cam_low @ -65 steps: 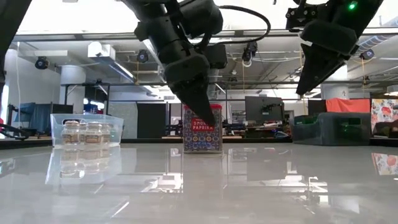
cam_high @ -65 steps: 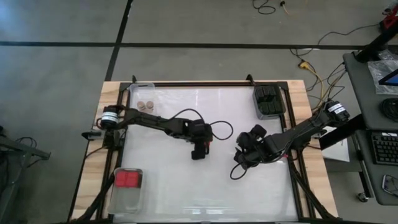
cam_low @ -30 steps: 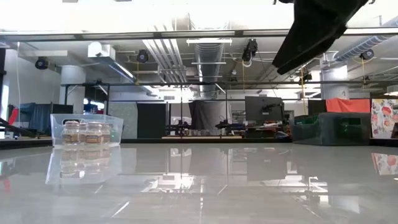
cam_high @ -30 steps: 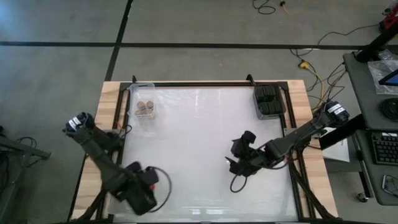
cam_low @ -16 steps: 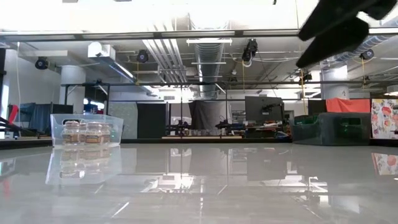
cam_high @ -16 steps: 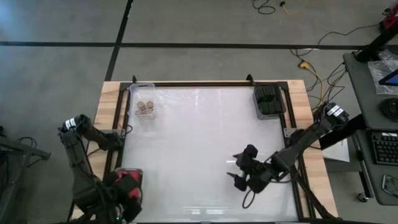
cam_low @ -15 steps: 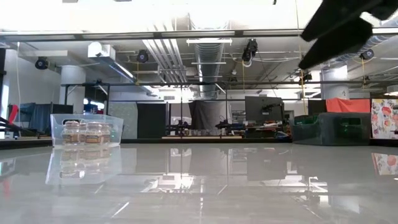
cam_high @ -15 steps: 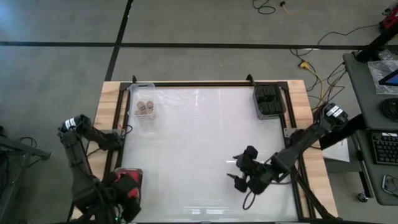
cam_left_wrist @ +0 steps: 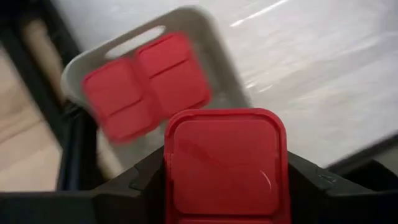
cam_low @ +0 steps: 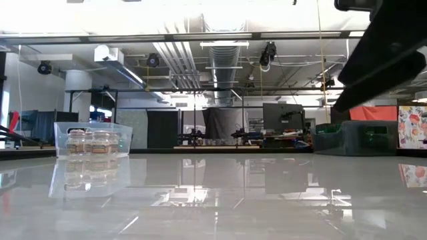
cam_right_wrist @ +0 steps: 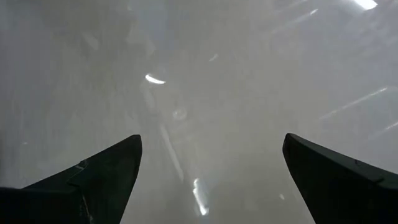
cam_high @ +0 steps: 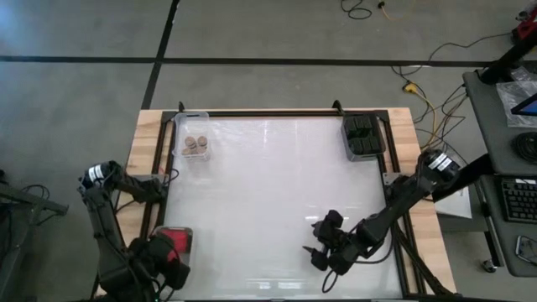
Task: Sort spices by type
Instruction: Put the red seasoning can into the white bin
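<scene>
Operator: What is changing, and what does it mean for the sort?

Technician: You are seeing the left gripper (cam_left_wrist: 224, 186) carrying a red square-topped spice container (cam_left_wrist: 224, 163), clenched on it. A second ago it was nearing the worktop's (cam_high: 277, 193) near-left corner; now it is hanging over the clear tray (cam_left_wrist: 211, 37) holding two red containers (cam_left_wrist: 149, 84). Judged from that, placement is imminent, with reds the last kind unsorted.

Operator: Which view is adding information?

Technician: The left wrist view is showing the grasp; the high view is hiding it, yet showing tan-topped jars (cam_high: 195, 145) and black boxes (cam_high: 362, 134) already binned, and the right gripper (cam_right_wrist: 205, 186) spread wide, empty, withdrawing to the near-right.
</scene>
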{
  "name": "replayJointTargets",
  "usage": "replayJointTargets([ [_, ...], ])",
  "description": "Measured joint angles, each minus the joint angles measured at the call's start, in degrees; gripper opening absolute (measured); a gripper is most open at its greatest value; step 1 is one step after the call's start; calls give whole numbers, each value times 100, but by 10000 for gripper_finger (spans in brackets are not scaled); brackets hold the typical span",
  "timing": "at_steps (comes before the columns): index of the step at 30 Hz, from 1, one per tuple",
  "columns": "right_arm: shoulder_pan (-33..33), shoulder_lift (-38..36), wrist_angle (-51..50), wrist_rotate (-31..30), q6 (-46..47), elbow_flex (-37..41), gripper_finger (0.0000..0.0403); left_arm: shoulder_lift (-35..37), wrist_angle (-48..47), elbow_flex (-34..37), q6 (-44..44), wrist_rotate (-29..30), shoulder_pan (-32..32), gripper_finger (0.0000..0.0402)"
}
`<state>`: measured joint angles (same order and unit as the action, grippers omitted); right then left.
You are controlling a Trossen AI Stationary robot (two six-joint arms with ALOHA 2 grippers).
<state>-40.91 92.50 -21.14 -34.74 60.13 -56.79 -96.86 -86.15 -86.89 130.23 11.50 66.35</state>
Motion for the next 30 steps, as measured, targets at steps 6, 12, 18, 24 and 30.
replayJointTargets([
  [6, -9, 130, 68, 68, -65, -146, 380, -262, -38, 0, 468, -370, -2, 197],
  [12, -11, 136, 71, 68, -308, -351, 380, -530, -94, 0, 757, -438, -2, 197],
  [18, -62, 136, 59, 76, -568, -492, 380, -797, -197, 2, 791, -477, -8, 197],
  [24, -136, 136, 50, 87, -527, -497, 380, -997, -198, 2, 814, -563, -15, 197],
  [30, -202, 136, 50, 87, -439, -501, 380, -1207, -192, 2, 816, -568, -50, 197],
])
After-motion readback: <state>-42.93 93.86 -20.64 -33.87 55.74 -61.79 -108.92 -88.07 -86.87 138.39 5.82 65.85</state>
